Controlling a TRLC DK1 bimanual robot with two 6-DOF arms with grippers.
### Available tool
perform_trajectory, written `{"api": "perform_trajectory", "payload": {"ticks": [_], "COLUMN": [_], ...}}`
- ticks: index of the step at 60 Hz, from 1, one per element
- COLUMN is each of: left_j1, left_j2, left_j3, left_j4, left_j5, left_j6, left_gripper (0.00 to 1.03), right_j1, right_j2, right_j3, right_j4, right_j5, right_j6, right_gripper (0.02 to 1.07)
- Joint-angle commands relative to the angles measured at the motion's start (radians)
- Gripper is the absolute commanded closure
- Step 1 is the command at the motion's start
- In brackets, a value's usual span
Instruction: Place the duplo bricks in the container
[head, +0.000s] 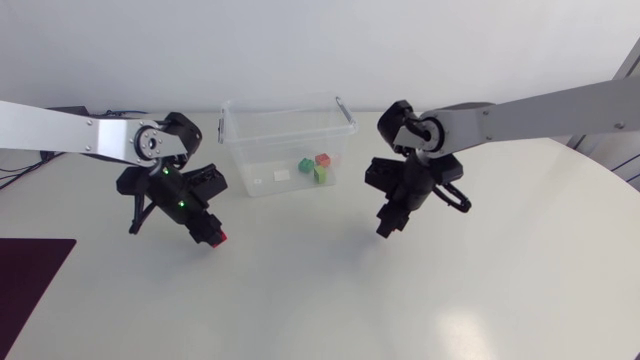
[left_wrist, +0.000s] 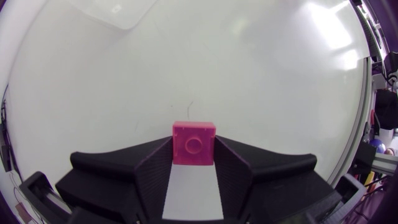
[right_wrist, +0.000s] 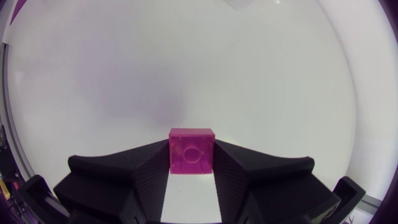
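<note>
Left of centre in the head view, the left gripper (head: 208, 232) is pinching a pink brick (left_wrist: 194, 143) between its fingers. Right of centre, the right gripper (head: 386, 227) is clamping a magenta brick (right_wrist: 191, 151). The clear container (head: 240, 150), upper middle, is holding several small bricks (head: 320, 174).

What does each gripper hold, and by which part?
The left gripper holds a pink brick by two opposite side faces; the right gripper holds a magenta brick the same way.
</note>
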Motion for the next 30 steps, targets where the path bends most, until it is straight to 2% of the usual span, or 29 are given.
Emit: {"api": "perform_trajectory", "payload": {"ticks": [1, 15, 30], "left_j1": [0.005, 0.018, 0.021], "left_j2": [-0.058, -0.099, -0.086], "left_j3": [0.051, 0.184, 0.298], "left_j4": [-0.023, -0.066, -0.029], "left_j5": [0.02, 0.066, 0.101], "left_j6": [-0.021, -0.07, -0.167], "left_gripper": [0.74, 0.74, 0.74], "right_j1": [0.005, 0.008, 0.012], "right_j2": [-0.042, -0.069, -0.059], "right_j3": [0.052, 0.181, 0.319], "right_j4": [-0.026, -0.065, -0.071], "right_j5": [-0.001, -0.024, -0.051], "right_j6": [0.013, 0.064, 0.127], "right_gripper": [0.81, 0.81, 0.81]}}
